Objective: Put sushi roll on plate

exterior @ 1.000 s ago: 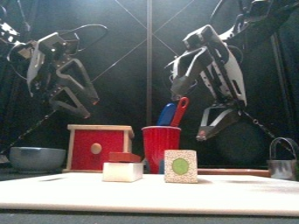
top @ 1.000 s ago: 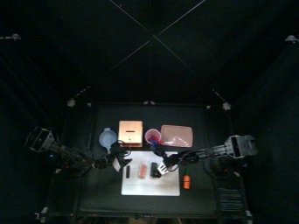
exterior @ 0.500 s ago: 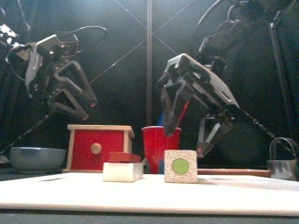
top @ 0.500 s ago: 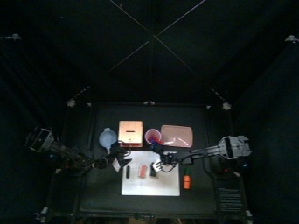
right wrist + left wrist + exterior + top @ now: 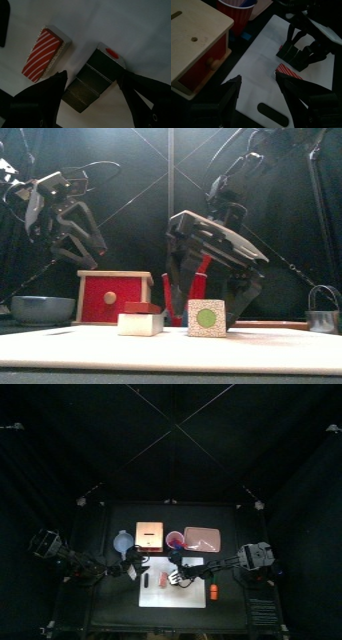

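**Top view.** A white mat lies on the black counter. Along the far edge of the mat stand a pale blue bowl, a tan wooden box, a red cup and the plate, salmon-pink and squarish. On the mat are a dark handle slot and a red piece; an orange piece lies just off its right edge. The sushi roll sits near the mat's middle, well apart from the plate, under the right gripper. The left gripper hangs near the bowl.

**Front view.** The sushi roll stands on the mat, showing a pale speckled face with a green round centre. The right gripper hangs directly over it, jaws apart. A white block with a red top stands just beside the roll. The box, the cup and the bowl stand behind. The left gripper is raised above the box.

**Left wrist view.** The left gripper has its jaws apart, with nothing between them. Beyond lie the striped red piece, the mat's handle slot and the wooden box. Most of the roll shows between the right gripper's jaws.

**Right wrist view.** The right gripper has its jaws apart, one on each side of the sushi roll. Whether they touch it cannot be told. The roll is dark, with a white end bearing a red spot. The striped red piece lies near it on the mat.
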`<state>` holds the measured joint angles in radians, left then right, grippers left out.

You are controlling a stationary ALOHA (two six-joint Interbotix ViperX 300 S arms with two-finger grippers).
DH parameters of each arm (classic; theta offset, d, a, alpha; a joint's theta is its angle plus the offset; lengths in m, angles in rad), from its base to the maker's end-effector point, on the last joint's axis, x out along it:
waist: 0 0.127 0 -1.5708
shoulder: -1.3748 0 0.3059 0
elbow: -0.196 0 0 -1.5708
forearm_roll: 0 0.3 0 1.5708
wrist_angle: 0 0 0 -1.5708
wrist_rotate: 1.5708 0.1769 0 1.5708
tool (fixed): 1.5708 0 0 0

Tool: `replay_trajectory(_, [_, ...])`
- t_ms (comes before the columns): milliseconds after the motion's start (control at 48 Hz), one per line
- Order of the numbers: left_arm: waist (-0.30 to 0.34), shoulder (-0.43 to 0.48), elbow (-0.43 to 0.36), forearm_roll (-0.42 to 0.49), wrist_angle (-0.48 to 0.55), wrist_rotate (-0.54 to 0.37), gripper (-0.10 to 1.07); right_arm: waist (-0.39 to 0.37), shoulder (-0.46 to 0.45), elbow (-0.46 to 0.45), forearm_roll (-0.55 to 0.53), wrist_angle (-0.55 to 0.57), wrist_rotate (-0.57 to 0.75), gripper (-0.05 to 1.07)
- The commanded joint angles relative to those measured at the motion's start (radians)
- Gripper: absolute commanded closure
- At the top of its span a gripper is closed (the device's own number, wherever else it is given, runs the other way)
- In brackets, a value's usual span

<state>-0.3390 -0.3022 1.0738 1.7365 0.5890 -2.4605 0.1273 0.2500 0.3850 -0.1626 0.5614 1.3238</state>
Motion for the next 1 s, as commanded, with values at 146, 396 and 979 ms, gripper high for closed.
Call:
replay_trajectory(146, [0.002, -0.014, -0.006, 0.002, -0.005, 0.002, 0.06, 0.011, 0.011, -0.069, -0.023, 0.083, 0.008, 0.00])
replay_trajectory(396, [0.002, -0.021, -0.005, -0.005, -0.005, 0.000, 0.06, 0.031, 0.012, -0.089, -0.034, 0.110, 0.011, 0.11])
replay_trajectory(979, [0.002, -0.021, -0.006, -0.028, -0.005, 0.000, 0.06, 0.101, -0.170, -0.029, -0.049, 0.238, -0.003, 0.38])
